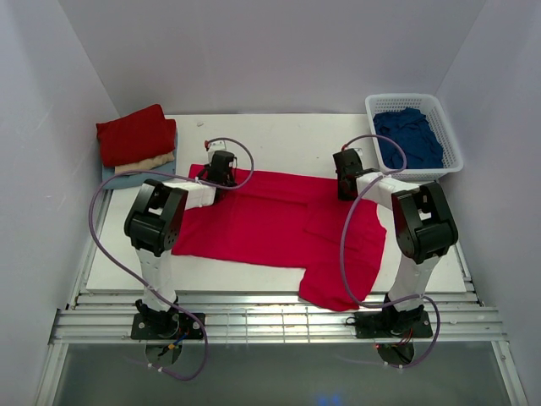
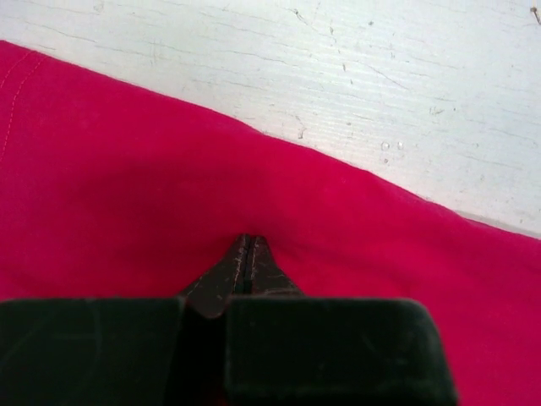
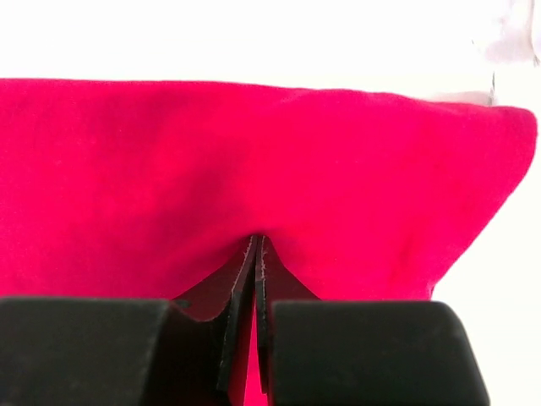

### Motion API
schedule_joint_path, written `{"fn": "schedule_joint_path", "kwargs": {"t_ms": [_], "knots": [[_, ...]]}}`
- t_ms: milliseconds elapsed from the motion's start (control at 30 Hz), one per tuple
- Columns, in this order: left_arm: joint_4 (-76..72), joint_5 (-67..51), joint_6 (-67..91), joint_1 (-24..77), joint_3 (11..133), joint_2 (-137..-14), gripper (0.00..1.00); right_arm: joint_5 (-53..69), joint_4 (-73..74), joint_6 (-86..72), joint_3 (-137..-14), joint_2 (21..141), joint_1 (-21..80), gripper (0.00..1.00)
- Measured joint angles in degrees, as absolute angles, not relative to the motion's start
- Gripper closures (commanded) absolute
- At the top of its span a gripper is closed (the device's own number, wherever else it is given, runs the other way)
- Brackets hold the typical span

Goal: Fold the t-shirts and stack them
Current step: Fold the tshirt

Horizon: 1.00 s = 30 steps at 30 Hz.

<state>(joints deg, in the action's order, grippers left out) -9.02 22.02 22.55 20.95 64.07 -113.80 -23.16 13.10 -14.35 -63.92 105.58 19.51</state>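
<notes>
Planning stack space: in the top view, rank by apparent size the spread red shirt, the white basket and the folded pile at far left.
1. spread red shirt, clearly largest.
2. white basket.
3. folded pile, only slightly smaller than the basket; a close call.

Crimson t-shirt (image 1: 262, 224) spread mostly flat across the desk (image 1: 279, 135), rumpled at the right, near right corner drooping over the front edge. Far left: folded stack, dark red t-shirt (image 1: 135, 134) on top, cream t-shirt (image 1: 148, 163) beneath, pale blue t-shirt (image 1: 106, 175) at the bottom. Navy t-shirt (image 1: 410, 135) crumpled in the basket (image 1: 406, 98), far right.
</notes>
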Motion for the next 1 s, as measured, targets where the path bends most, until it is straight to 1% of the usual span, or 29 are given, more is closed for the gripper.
{"fn": "schedule_joint_path", "kwargs": {"t_ms": [500,767,1000], "knots": [[-9.5,22.1,24.9,18.3,65.6,-115.2,1.00,-21.4,11.9,-12.3,-78.9,117.3,18.5,0.92],[-9.4,23.2,24.4,17.5,71.3,-119.6,1.00,-19.2,12.7,-10.9,-87.4,122.9,17.5,0.92],[-9.0,23.1,24.0,16.3,75.1,-122.2,1.00,-17.3,13.8,-10.2,-92.2,125.8,16.6,0.92]]}}
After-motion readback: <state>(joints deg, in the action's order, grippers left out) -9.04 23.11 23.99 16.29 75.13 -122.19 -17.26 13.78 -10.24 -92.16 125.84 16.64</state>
